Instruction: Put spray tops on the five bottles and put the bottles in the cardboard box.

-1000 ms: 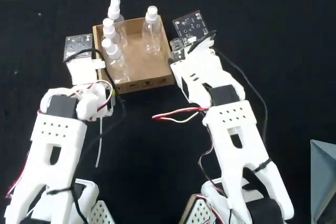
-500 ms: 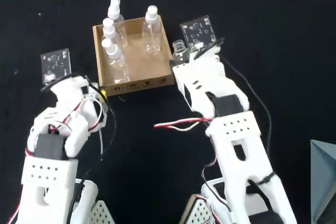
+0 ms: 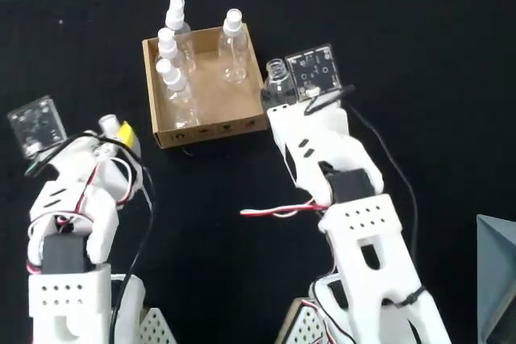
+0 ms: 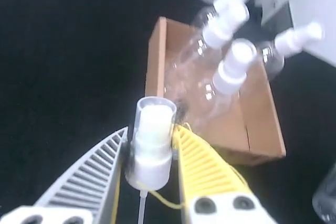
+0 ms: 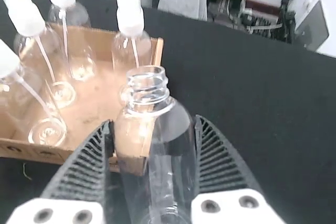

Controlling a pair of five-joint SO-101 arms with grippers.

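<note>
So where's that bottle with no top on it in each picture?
High view: the bottle is just right of the box.
Left wrist view: probably the clear sliver at the picture's edge, past the box's corner.
Right wrist view: in the middle, between the fingers, with the box behind it.
Shared landmark: the box with the topped bottles in it.

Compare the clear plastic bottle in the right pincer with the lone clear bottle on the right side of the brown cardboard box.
Top: the held clear plastic bottle has a bare, open threaded neck; the boxed bottle wears a white spray top.
Place: the held bottle is clamped in the right pincer outside the brown cardboard box, by its right wall; the boxed bottle stands free inside.
Both are clear, upright and look empty.
</note>
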